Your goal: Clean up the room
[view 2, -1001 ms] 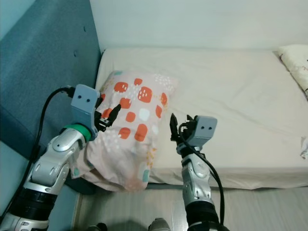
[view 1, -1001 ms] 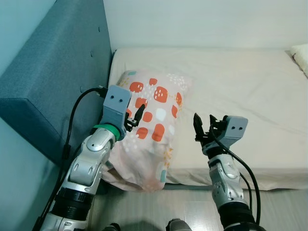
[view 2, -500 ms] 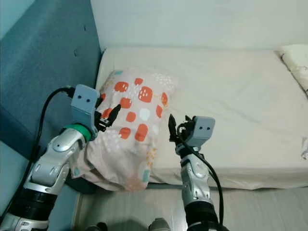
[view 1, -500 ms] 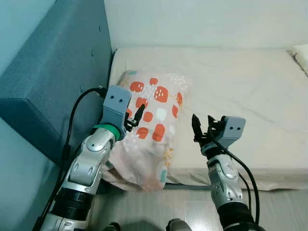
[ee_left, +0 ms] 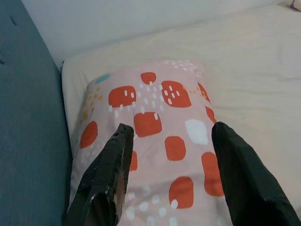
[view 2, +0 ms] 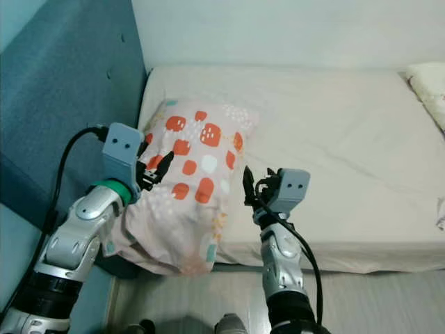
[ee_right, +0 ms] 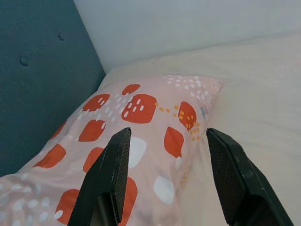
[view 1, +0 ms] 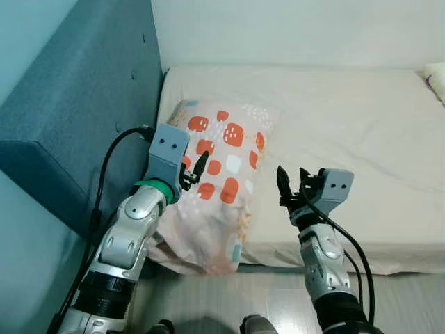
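A pink pillow [view 1: 219, 186] with orange patches is lying at the head end of the bed [view 1: 348, 132], beside the blue headboard [view 1: 83, 104], its near end drooping over the mattress edge. The left gripper [view 1: 197, 169] is hovering over it, fingers spread, seemingly not touching. The right gripper [view 1: 292, 182] is hanging just beside the pillow's edge above the sheet, also released and grasping nothing.

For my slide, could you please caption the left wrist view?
Left gripper, fingers open, poised over the red-patterned pillow on the bed.
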Tool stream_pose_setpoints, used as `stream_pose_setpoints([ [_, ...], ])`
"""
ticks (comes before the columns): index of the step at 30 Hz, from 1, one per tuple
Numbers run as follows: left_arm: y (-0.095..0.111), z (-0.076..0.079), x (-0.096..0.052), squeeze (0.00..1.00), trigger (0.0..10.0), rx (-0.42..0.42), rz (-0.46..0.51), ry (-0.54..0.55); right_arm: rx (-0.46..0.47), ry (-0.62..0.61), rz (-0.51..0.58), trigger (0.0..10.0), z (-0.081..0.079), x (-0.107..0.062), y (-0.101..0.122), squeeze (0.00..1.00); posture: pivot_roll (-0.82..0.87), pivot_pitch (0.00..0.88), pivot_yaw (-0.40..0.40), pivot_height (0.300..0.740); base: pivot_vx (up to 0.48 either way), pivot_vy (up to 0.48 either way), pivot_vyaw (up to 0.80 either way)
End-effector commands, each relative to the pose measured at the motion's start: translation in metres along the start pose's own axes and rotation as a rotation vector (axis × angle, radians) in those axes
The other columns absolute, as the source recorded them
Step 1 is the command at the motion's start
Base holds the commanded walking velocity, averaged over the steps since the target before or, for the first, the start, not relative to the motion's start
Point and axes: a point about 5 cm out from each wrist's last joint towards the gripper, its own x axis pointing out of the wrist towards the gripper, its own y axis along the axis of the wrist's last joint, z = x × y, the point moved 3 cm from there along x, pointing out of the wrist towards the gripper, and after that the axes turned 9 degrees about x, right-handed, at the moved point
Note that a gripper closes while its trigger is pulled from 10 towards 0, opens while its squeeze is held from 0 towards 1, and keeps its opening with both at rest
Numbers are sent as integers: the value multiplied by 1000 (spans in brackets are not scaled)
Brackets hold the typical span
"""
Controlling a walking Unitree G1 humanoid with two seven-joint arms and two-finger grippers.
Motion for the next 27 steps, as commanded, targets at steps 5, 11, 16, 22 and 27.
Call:
stream_pose_setpoints([
  [5, -9, -1, -2, 0, 10000, 14, -27, 3, 5, -10, -16, 10000, 1, -2, -6, 0, -90, 59, 43, 630, 0, 0, 0],
  [11, -9, -2, -2, 0, 10000, 16, -28, 4, 5, -10, -16, 10000, 0, -2, -6, 0, -89, 62, 45, 610, 0, 0, 0],
  [16, -10, -2, -2, 0, 10000, 16, -30, 2, 5, -14, -17, 10000, 1, -2, -7, 0, -89, 63, 47, 585, 0, 0, 0],
  [22, -10, -2, -2, 0, 10000, 17, -30, 1, 18, -22, -15, 10000, 2, -2, -6, 0, -89, 66, 51, 566, 0, 0, 0],
  [27, -10, -2, -2, 0, 10000, 18, -31, 0, 21, -24, -16, 10000, 2, -2, -7, 0, -89, 66, 51, 566, 0, 0, 0],
])
